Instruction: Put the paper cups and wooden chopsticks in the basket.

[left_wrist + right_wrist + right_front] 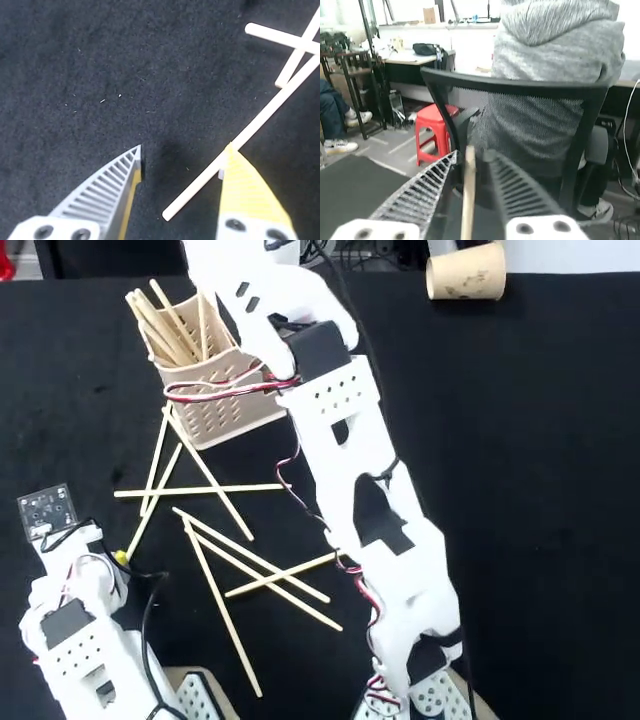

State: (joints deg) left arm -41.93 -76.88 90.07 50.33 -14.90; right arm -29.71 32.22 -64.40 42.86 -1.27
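Toward the far left of the table stands the basket point(225, 400), with a bunch of wooden chopsticks point(165, 320) already leaning in it. There seem to be about half a dozen, though they are too tightly packed for a sure count. Just near of the basket and spreading toward the middle, eight loose chopsticks point(200, 490) lie crossed on the black cloth point(540, 490). One paper cup point(465, 275) lies on its side at the far right edge, well apart from the basket.

The job looks less than half done: some sticks are in, the loose ones remain, and the cup has not been touched.

The right arm stretches from the near edge up over the basket. The right gripper point(470, 155) pinches one chopstick point(467, 200) that stands lengthwise between its jaws. That stick appears to be the next one to go in.

At the near left, the left gripper point(184, 147) hangs low over the cloth with its jaws spread. The end of a loose stick point(260, 120) lies between them, just beside the yellow finger.
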